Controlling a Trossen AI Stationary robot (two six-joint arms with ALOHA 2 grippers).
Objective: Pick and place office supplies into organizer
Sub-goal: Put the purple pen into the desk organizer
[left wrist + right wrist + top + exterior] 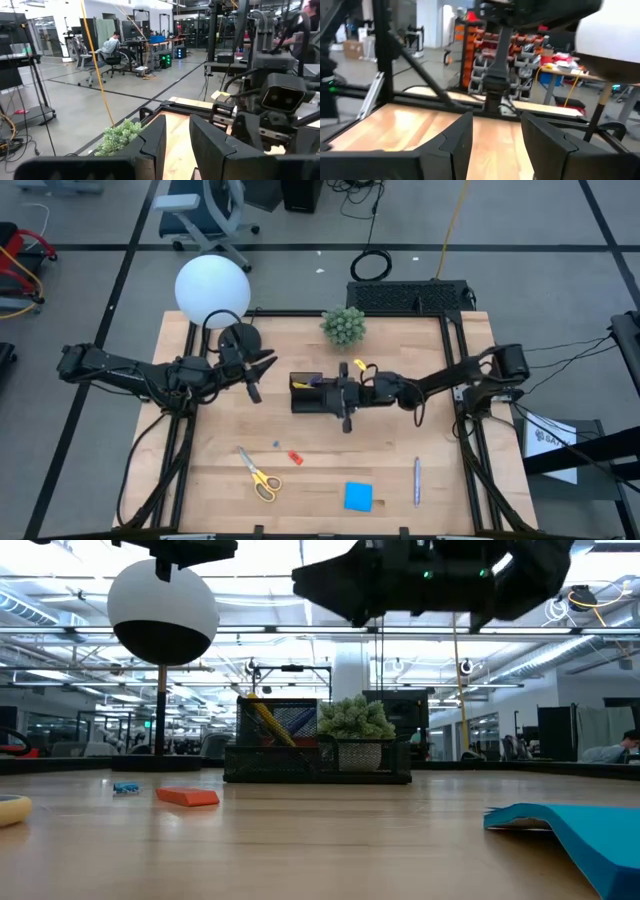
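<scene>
The black organizer [301,393] stands mid-table; in the low view the organizer [315,762] has a yellow pen [264,721] leaning inside it. On the near part of the table lie the yellow-handled scissors [260,477], a blue sticky-note pad [358,496], a slim pen [417,480], a red piece [295,457] and a blue piece [276,445]. My right gripper [495,142] hovers level above the organizer, open and holding nothing. My left gripper [176,145] stays raised left of the organizer near the lamp base, its fingers apart with nothing between them.
A green spiky plant ball [343,326] stands just behind the organizer. A lamp with a white globe [212,288] and a round black base [240,338] is at the far left. A black frame [455,330] edges the table.
</scene>
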